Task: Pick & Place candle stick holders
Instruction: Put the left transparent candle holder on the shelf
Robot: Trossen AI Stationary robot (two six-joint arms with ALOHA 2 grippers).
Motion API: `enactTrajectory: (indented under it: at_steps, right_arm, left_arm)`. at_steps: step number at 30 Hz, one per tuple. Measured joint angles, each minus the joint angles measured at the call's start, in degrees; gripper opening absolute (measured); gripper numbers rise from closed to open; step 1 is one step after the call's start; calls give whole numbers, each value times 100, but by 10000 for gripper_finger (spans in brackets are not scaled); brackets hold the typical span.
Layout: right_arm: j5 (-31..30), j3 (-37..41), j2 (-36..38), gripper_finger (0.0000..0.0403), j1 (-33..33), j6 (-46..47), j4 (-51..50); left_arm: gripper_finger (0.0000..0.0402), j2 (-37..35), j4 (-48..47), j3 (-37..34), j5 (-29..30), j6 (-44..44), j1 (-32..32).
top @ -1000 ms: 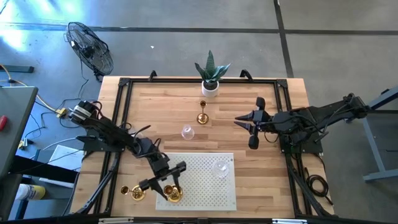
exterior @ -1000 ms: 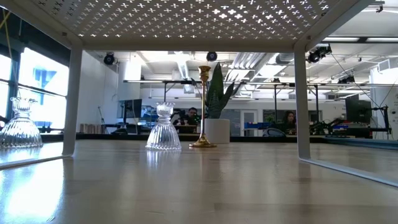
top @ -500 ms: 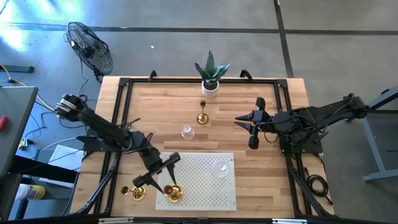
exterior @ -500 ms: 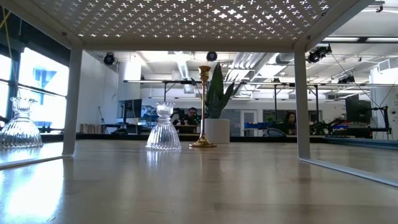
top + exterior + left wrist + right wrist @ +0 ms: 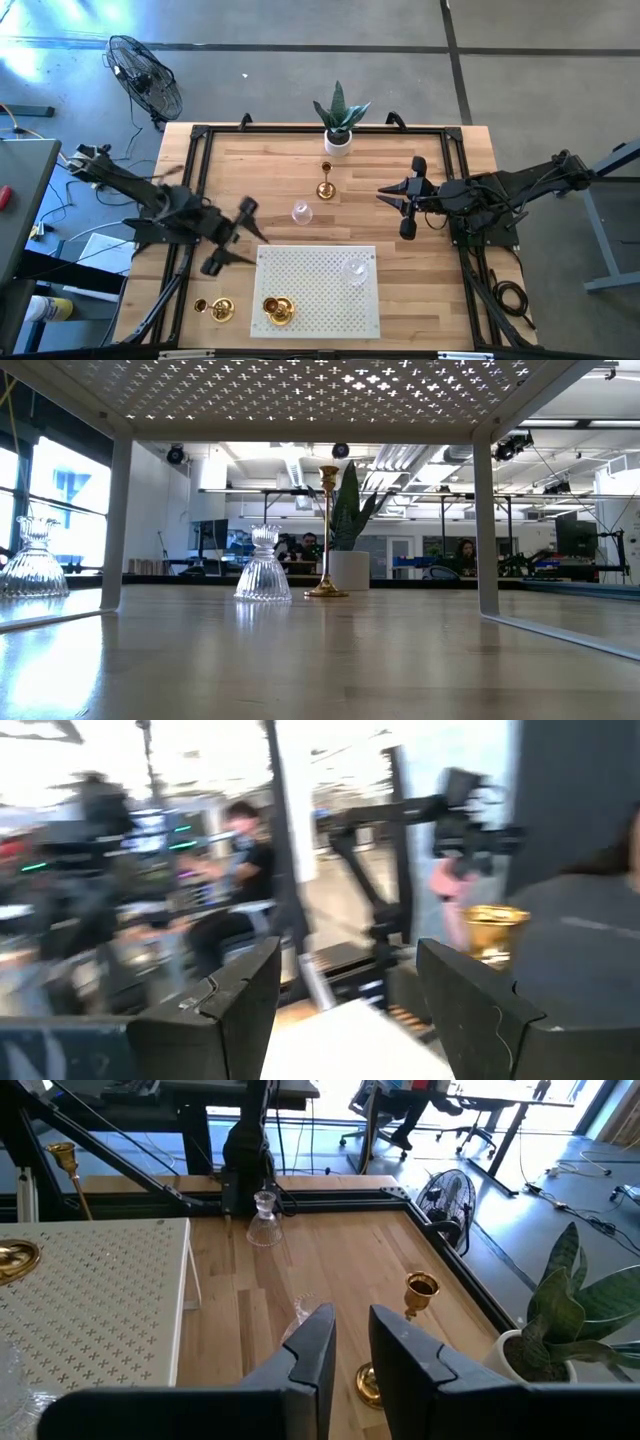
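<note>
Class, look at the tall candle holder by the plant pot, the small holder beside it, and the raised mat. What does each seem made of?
Tall candle holder: likely brass, shiny gold gleam. Small holder: probably clear glass, see-through and ribbed. Raised mat: white perforated sheet, perhaps painted metal.

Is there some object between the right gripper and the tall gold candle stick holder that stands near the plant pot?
Nothing visible stands between them. The right gripper hovers over bare wood, and the tall gold candle stick holder stands apart toward the table's middle. The clear glass holder sits beyond it, off that line.
</note>
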State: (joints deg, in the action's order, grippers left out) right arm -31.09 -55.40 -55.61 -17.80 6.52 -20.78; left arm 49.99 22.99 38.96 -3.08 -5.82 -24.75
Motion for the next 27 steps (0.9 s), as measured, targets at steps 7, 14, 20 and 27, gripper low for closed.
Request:
enactTrajectory:
  at_steps: [7, 14, 20, 27]
  right_arm:
    - [0, 0, 0, 58, 0, 2, -60]
    - [0, 0, 0, 58, 0, 40, -63]
    - [-4, 0, 0, 58, 1, 75, -63]
    - [-10, 0, 0, 58, 1, 96, -63]
  left_arm:
    - [229, -1226, -1742, 0, 1031, 249, 0]
    - [229, -1895, -3716, 335, 1325, 983, -2]
    - [229, -1935, -5389, 818, 2290, 1567, -2]
    - [229, -1522, -7285, 1422, 2768, 3273, 0]
